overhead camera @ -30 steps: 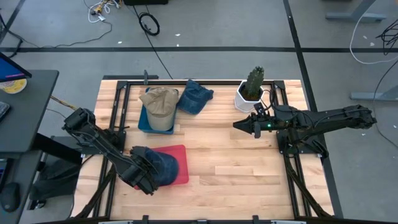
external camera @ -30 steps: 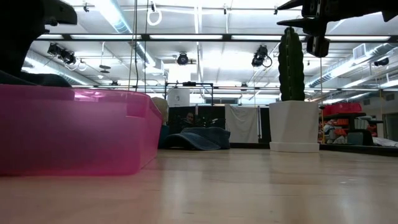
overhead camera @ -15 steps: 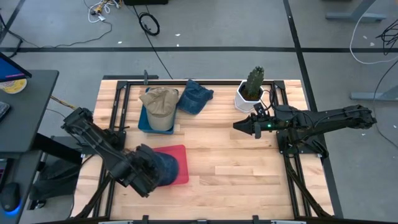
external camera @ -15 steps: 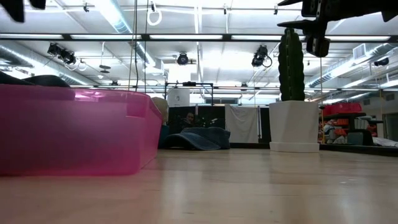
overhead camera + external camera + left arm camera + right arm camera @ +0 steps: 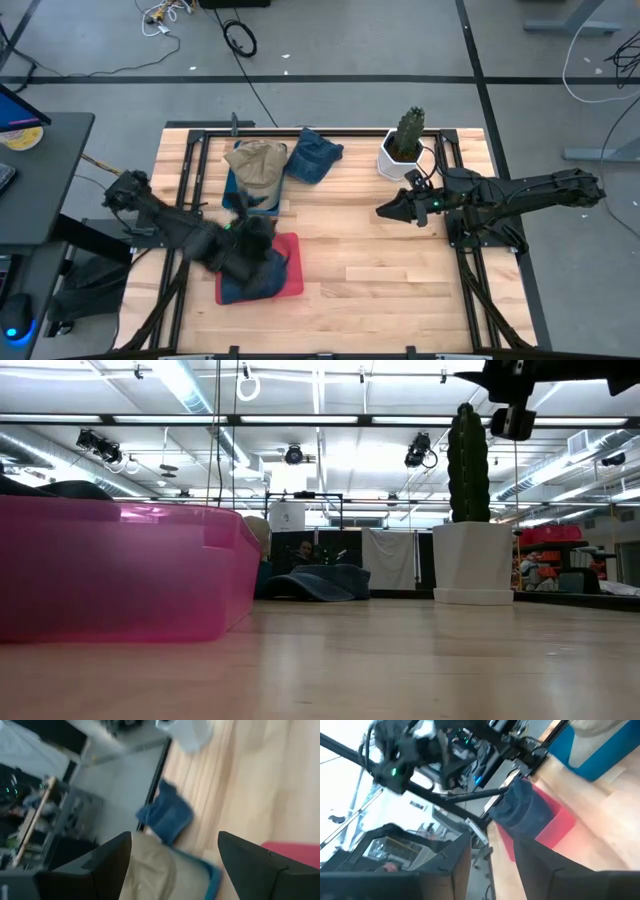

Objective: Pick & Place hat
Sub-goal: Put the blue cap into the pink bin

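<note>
A dark blue hat [image 5: 262, 272] lies in the red tray [image 5: 292, 245] at the near left; its crown shows over the tray wall in the low view [image 5: 72, 488]. A tan hat [image 5: 256, 163] sits in a blue bin [image 5: 232, 196]. A second blue hat [image 5: 316, 156] lies on the table to the right of it. My left gripper [image 5: 243, 210] is open and empty, above the gap between tray and bin; its wrist view [image 5: 174, 837] looks at the tan hat [image 5: 150, 875]. My right gripper [image 5: 383, 210] hovers open and empty near the cactus pot [image 5: 398, 160].
A cactus in a white pot [image 5: 472, 560] stands at the far right. Black frame rails [image 5: 462, 240] run along the table's left and right sides. Bare wood [image 5: 370, 270] lies between the tray and the right arm.
My left gripper has risen from the dark blue hat's near left side and swung over the tray toward the far edge, turning toward the blue bin. The dark blue hat stays in the red tray. My right gripper has risen slightly.
</note>
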Controlling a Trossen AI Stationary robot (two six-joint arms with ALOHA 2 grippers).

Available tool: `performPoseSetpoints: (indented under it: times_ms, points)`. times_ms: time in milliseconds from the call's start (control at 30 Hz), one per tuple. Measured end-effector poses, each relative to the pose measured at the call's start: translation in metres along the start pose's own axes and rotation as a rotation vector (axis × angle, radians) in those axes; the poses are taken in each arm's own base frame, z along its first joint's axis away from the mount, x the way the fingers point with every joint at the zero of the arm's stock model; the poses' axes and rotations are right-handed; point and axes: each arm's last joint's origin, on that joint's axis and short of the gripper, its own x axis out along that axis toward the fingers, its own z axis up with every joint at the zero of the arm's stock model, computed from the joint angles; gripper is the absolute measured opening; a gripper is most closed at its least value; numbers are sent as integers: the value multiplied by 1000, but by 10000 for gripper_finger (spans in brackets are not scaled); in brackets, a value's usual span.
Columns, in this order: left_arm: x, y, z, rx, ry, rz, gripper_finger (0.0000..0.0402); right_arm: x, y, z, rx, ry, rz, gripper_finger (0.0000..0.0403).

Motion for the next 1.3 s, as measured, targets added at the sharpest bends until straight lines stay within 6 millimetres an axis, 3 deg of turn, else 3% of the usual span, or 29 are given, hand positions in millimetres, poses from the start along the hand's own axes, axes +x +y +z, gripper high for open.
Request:
performPoseSetpoints:
  times_ms: [167, 367, 467, 667, 867, 1133, 1300]
  points:
    - [38, 14, 15, 30, 96, -101, 297, 0, 2, -3, 28, 27, 18, 142]
    - [77, 31, 41, 106, 4, -334, 276, 1, 6, -8, 38, 12, 10, 126]
    - [100, 46, 44, 163, -15, -391, 262, 1, 8, -11, 36, 15, 14, 120]
    - [151, 67, 21, 301, 58, -497, 253, 1, 13, -14, 31, 10, 46, 118]
    - [192, 58, -13, 500, 90, -529, 267, 1, 13, -13, 27, -29, 18, 118]
    - [219, 48, -22, 485, -37, -436, 298, 1, 12, -12, 33, -86, -18, 118]
    - [232, 42, -39, 476, -3, -433, 300, 1, 11, -11, 56, -101, -28, 118]
